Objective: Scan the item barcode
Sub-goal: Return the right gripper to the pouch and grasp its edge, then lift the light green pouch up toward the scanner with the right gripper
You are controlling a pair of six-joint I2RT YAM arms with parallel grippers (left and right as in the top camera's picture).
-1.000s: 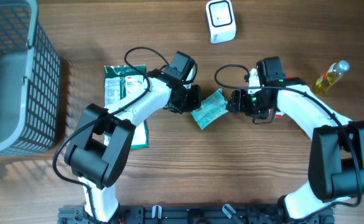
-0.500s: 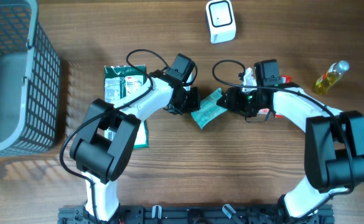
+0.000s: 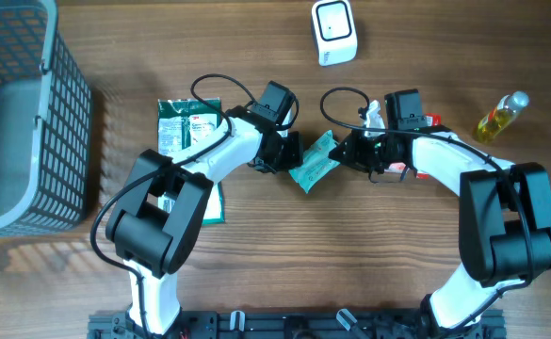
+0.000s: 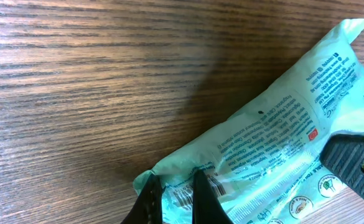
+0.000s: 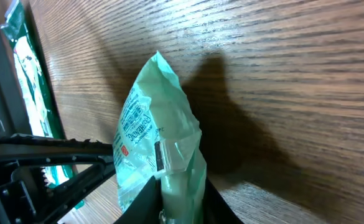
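Grey wire basket point(image 3: 68, 113) sits far left, out of play, and just right of it dark green packs point(image 3: 186, 122) lie flat on the desk point(image 3: 350, 264), partly under the left arm.

Now the action. The left tool point(image 3: 292, 158) is clamped tight on the near end of the mint-green packet point(image 3: 315, 162). The left wrist view shows it plainly: the left tool point(image 4: 174, 190) pinches the crimped edge, and fine stripes that may be the barcode sit right by the fingers. The mint-green packet point(image 4: 275, 130) is printed side up, slightly off the wood, its shadow beneath it.

Up at the top edge the white scanner point(image 3: 333, 33) waits, well apart from the packet. Nothing is presented to it yet.

On the other end, the right tool point(image 3: 346, 155) has the packet's far tip. In the right wrist view the right tool point(image 5: 180, 193) shows narrow jaws pressing both sides of the mint-green packet point(image 5: 157, 137), which stands on edge between them. Far right, a bottle point(image 3: 501, 115) of yellow liquid lies untouched.

So, by my reading: the pick-up is done and both tools share the packet mid-desk. Left to do: settle the packet in one tool, turn the code outward, carry it to the scanner.
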